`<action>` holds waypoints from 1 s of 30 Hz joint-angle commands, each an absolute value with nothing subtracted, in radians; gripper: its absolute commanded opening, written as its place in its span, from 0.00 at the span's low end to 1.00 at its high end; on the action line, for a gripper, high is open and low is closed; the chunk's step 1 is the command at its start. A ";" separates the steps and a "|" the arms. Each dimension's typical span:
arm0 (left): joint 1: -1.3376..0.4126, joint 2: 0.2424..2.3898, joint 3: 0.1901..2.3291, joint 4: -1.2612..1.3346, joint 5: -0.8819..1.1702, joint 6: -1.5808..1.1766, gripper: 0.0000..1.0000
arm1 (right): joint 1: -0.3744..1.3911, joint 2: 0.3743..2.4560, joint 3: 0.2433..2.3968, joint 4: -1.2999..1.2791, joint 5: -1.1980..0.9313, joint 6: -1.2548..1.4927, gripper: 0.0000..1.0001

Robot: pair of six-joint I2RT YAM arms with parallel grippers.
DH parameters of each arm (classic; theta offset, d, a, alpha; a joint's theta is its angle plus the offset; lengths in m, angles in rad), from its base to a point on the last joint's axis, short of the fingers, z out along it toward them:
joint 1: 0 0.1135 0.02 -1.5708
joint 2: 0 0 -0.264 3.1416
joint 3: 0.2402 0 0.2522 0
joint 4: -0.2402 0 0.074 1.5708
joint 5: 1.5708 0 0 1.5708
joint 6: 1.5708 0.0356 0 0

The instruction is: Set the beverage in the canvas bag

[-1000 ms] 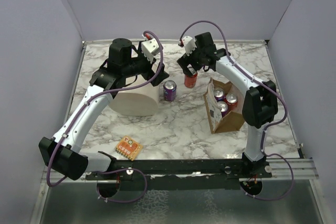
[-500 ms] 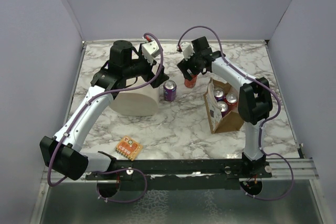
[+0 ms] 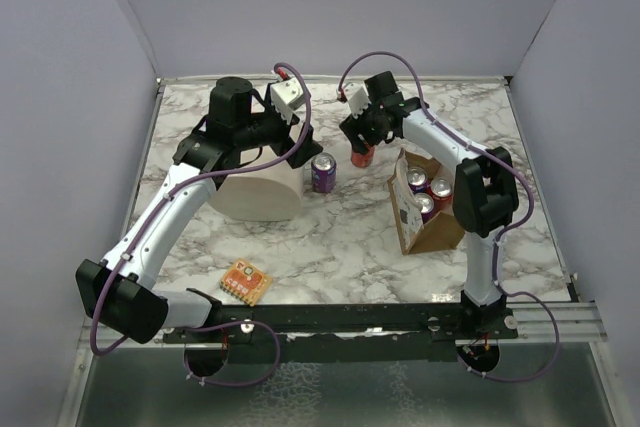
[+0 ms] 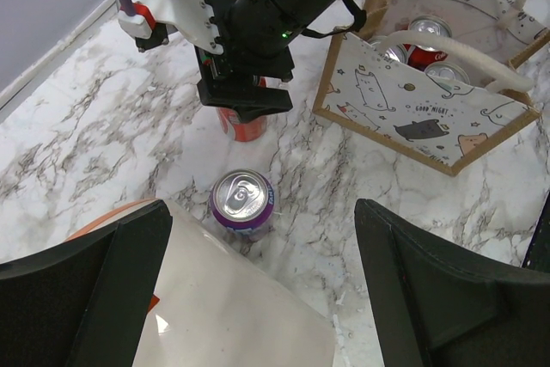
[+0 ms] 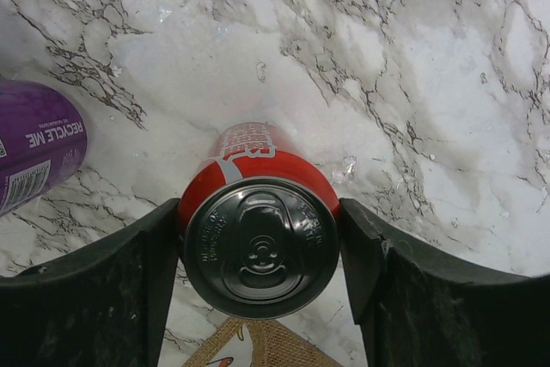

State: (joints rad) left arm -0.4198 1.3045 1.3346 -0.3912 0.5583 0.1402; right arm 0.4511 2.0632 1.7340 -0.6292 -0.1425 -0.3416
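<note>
Top external view, left to right: over the cream tub (image 3: 255,195), left hand (image 4: 262,221) spread wide, gripping nothing; just right, purple can (image 3: 323,174) upright; then right hand (image 5: 260,251) clamped on the red can (image 3: 363,155), standing on the worktop (image 3: 340,237) left of the canvas bag (image 3: 440,234). Grasp apparently made; next, lift clear, carry right, lower beside three cans (image 3: 428,189) inside.

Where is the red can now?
Top view: the red can stands toward the rear of the table, between the jaws of the right gripper, with the purple can to its left and the canvas bag to its right.
</note>
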 commanded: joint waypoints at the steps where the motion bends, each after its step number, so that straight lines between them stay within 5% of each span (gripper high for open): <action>1: -0.414 1.290 1.345 -0.372 0.595 0.128 0.91 | 0.452 2.060 1.736 -0.636 -0.151 -0.331 0.64; 13: -0.414 1.324 1.315 -0.318 0.643 0.076 0.86 | 0.451 1.804 1.736 -0.629 -0.197 -0.319 0.32; 30: -0.504 1.433 1.271 -0.188 0.836 -0.013 0.83 | 0.443 1.205 1.533 -0.706 -0.067 -0.408 0.19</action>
State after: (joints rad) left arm -0.4530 1.3899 1.2358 -0.2352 0.7177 0.0078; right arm 0.4507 1.3224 1.6012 -0.7040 -0.1478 -0.3641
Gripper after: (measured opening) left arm 0.836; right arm 0.652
